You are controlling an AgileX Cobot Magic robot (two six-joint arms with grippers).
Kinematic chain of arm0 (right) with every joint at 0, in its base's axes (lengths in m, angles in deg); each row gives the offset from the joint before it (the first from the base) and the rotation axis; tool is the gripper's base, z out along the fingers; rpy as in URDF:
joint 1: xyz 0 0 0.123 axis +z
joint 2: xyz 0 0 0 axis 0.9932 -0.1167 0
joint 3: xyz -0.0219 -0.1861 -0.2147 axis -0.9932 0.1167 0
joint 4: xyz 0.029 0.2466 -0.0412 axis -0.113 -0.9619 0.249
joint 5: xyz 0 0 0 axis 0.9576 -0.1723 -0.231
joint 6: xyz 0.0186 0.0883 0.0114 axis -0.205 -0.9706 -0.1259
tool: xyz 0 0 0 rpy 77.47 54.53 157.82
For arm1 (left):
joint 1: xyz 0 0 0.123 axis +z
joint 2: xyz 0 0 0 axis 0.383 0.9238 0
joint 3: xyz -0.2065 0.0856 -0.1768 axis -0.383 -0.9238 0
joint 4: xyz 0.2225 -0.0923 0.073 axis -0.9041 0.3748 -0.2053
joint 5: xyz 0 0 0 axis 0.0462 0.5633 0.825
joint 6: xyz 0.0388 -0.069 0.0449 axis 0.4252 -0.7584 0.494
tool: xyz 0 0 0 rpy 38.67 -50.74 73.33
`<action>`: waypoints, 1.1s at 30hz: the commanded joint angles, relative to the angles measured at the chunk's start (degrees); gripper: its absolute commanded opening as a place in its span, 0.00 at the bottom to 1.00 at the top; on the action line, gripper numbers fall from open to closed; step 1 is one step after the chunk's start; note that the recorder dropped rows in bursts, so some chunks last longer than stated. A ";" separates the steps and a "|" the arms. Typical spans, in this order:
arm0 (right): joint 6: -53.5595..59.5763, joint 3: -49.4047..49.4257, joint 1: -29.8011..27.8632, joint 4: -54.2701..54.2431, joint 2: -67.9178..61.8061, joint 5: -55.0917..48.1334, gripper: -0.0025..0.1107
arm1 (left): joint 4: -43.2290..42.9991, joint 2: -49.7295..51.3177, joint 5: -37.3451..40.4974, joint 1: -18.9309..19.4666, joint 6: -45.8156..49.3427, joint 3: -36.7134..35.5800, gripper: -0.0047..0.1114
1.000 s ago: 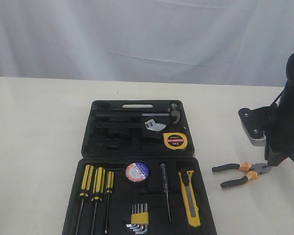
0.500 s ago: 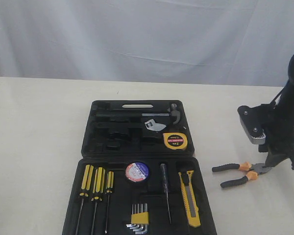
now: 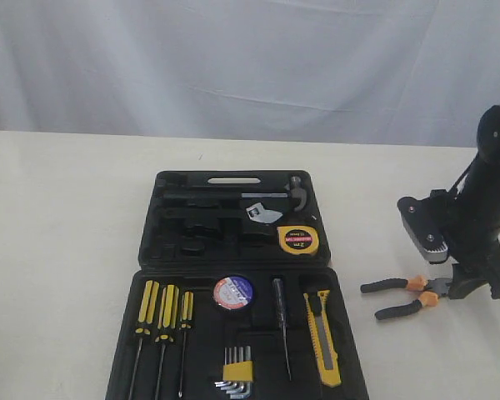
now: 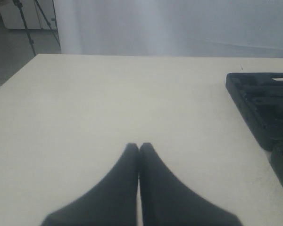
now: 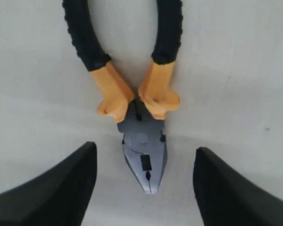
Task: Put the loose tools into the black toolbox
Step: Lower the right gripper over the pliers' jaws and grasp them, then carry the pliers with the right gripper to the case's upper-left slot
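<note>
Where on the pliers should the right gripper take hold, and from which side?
Probably the metal head near the pivot, coming straight down. The pliers lie flat on the table, the head is narrow and rigid, while the handles splay apart. The open right gripper straddles the head.

black toolbox (image 3: 162, 187): I see a moulded case lying open and flat on the table (image 3: 58, 208), slot handle at the far edge, tool-shaped recesses in both halves.
yellow tape measure (image 3: 298, 240): seated in the far half, at its near right corner, label up.
black tape roll (image 3: 233, 292): blue-white label up, in a recess of the near half.
yellow-black utility knife (image 3: 322, 340): lengthwise along the near half's right side.
black-orange-handled pliers (image 3: 408, 297): outside the case, flat on the table on my right, handles slightly spread toward the case, nose closed and pointing away.
</note>
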 commanded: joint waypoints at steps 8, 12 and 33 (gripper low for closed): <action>2.08 -0.32 -0.14 -2.99 -2.79 0.68 0.52 | 0.00 -0.07 -0.31 -0.27 -0.33 -0.15 0.04; 3.68 -0.32 -0.14 -6.23 -3.45 1.12 0.52 | 0.00 -0.07 -0.31 -0.27 -0.33 -0.15 0.04; 3.64 -0.41 1.77 -5.13 3.70 2.15 0.02 | 0.00 -0.07 -0.31 -0.27 -0.33 -0.15 0.04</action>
